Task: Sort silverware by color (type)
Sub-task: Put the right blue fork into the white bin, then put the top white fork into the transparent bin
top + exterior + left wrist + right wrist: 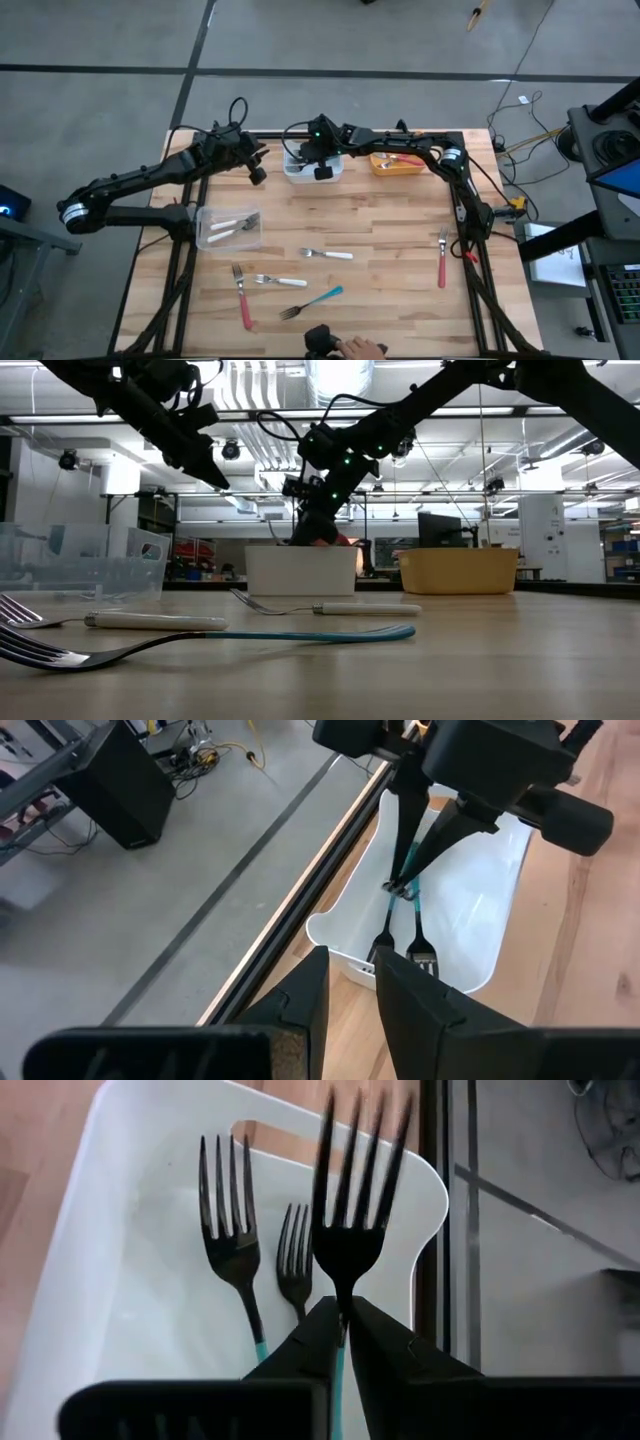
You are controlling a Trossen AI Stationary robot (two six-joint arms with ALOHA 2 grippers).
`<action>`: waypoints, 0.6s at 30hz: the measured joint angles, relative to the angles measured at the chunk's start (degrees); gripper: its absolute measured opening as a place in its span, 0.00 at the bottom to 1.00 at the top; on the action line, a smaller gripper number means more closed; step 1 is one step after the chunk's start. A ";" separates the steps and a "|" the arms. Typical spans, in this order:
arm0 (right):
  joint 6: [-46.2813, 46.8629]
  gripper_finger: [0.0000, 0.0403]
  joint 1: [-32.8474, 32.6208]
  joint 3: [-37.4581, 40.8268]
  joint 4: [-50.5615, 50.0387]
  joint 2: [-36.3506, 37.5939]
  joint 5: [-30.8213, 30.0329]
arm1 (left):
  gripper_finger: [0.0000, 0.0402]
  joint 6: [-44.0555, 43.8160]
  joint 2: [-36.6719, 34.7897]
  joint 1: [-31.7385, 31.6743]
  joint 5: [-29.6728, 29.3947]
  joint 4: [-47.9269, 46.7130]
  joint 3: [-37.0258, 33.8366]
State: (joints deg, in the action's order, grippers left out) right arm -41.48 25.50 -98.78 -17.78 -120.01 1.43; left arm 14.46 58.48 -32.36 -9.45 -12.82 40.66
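Note:
My right gripper (341, 1308) points down into the white bin (300, 172), shut on a teal-handled fork (350, 1210). Two more teal-handled forks (232, 1230) lie on the bin's floor. My left gripper (352, 982) hovers just left of the white bin, open and holding nothing. On the table lie two white-handled forks (328, 254), a teal-handled fork (312, 301) and two red-handled forks (243, 296). The clear bin (207, 238) holds white-handled pieces. The orange bin (385, 170) holds red-handled pieces. My right gripper pinches the fork between its two fingers at the neck (342, 1302), where the dark metal meets the teal handle. The fingers come from above and lie along the fork. The head (383, 948) sticks out below the fingertips inside the white bin; whether it touches the floor, I cannot tell.
A person's hand (362, 348) with a dark object is at the table's near edge. The second red-handled fork (442, 262) lies near the right edge. The white and orange bins stand along the far edge, the clear bin on the left. Bare wood lies right of centre.

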 joint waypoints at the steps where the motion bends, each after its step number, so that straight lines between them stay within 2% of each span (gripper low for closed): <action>1: 0.34 0.06 0.00 0.00 0.00 0.00 0.00 | 0.16 0.02 0.00 0.00 0.00 -0.02 0.00; 11: 1.86 0.20 0.00 0.00 0.04 -0.02 0.00 | 0.16 0.05 0.00 0.02 0.00 -0.02 0.00; 18: 7.01 0.21 -0.11 0.00 -0.49 2.03 -0.02 | 0.16 -0.15 0.00 0.01 0.00 -0.43 0.00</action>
State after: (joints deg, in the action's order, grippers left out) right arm -34.47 25.38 -98.78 -18.27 -117.98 1.41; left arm 14.31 58.48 -32.35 -9.45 -13.25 40.66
